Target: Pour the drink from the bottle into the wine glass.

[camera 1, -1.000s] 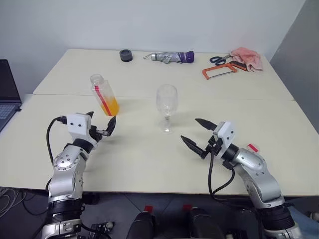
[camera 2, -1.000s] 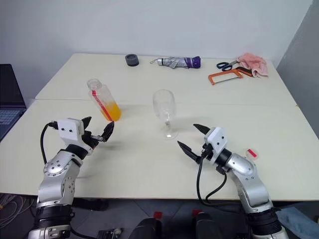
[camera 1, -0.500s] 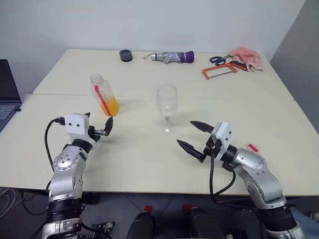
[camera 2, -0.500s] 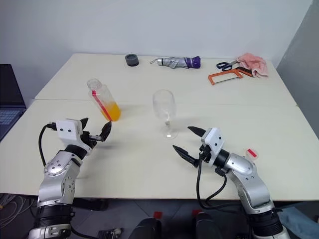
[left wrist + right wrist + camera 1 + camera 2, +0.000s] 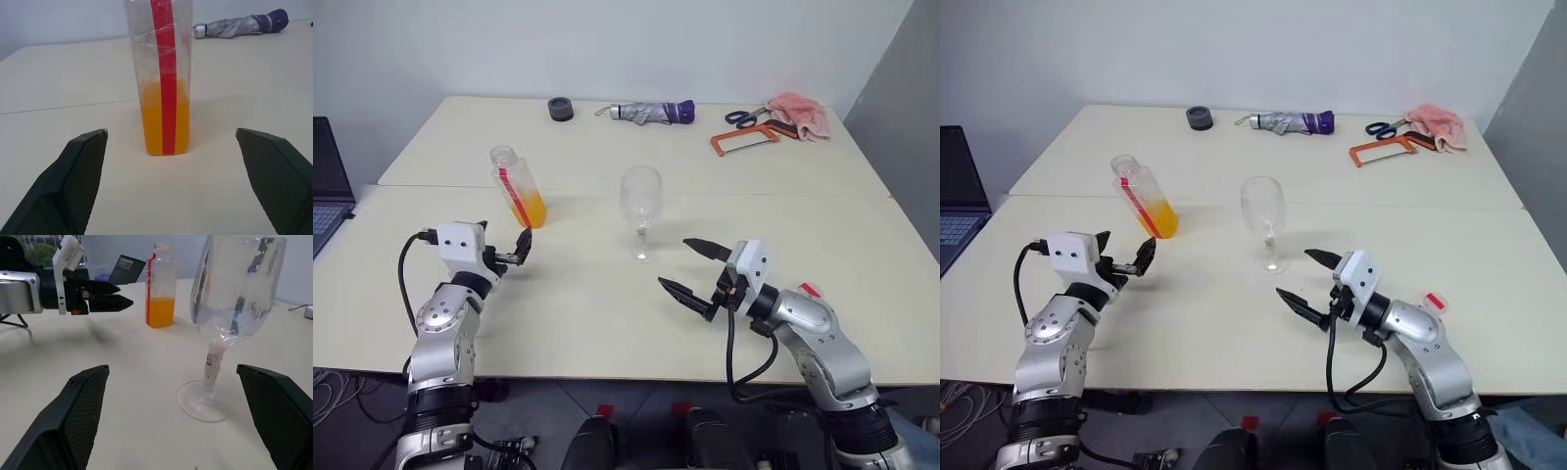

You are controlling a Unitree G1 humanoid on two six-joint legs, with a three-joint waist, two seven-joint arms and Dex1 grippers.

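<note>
**Both claws lined up, nothing gripped yet**

Right claw (image 5: 695, 266) had crept a little toward the wine glass (image 5: 641, 211) over the last second, fingers turning more to the robot's left; left claw (image 5: 505, 248) barely shifted. Bottle and glass had not moved.

Bottle (image 5: 517, 186) stood upright on the desk (image 5: 607, 313), left of the glass, drink (image 5: 165, 117) filling only the lower part. No cap visible on its open neck. Left claw was spread wide, level, pointed straight at the bottle, just short of it; in the left wrist view the bottle sat centred between the two fingers (image 5: 73, 181), not touching. Right claw was also spread wide and held nothing, near the glass but apart from it; the right wrist view showed the stem and foot between its fingers. Glass was upright and empty.

Judged step: reach in and grip the bottle. To do it well, push the left claw straight ahead until the fingers flank the body around the liquid level, then close square on it; a high grip on the thin plastic could tip it. The right claw would probably do best steadying the glass low, at the stem, before any tilt.

Folded umbrella (image 5: 651, 113), hacksaw (image 5: 742, 142) and pink cloth (image 5: 798, 113) lay at the far edge, well apart.
</note>
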